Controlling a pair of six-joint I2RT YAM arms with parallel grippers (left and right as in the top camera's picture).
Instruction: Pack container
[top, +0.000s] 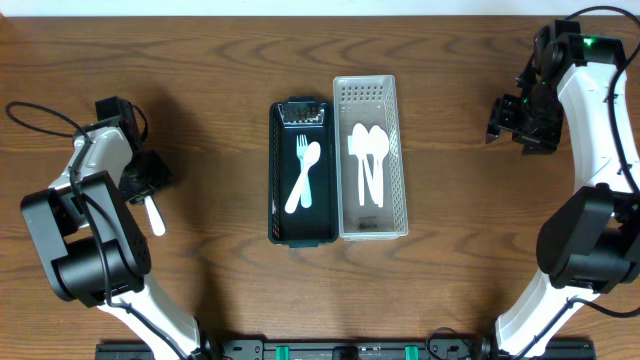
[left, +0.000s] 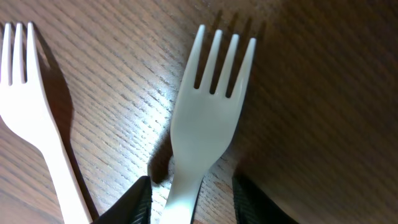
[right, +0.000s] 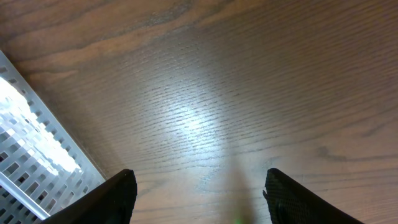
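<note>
A black tray (top: 278, 170) at the table's middle holds a light blue fork (top: 303, 170) and a white spoon (top: 300, 185). Next to it on the right, a white slotted basket (top: 397, 150) holds white spoons (top: 368, 160). My left gripper (left: 191, 202) is low over the table at the left, open. Its fingers straddle the handle of a white fork (left: 208, 118) that lies flat, with a gap on each side. A second white fork (left: 37, 124) lies just to its left. In the overhead view a white handle (top: 154, 216) pokes out below this gripper (top: 145, 178). My right gripper (right: 199, 199) is open and empty above bare wood.
The basket's corner (right: 31, 162) shows at the left of the right wrist view. The right arm (top: 520, 115) hovers at the far right of the table, well away from both containers. Cables run along the left edge.
</note>
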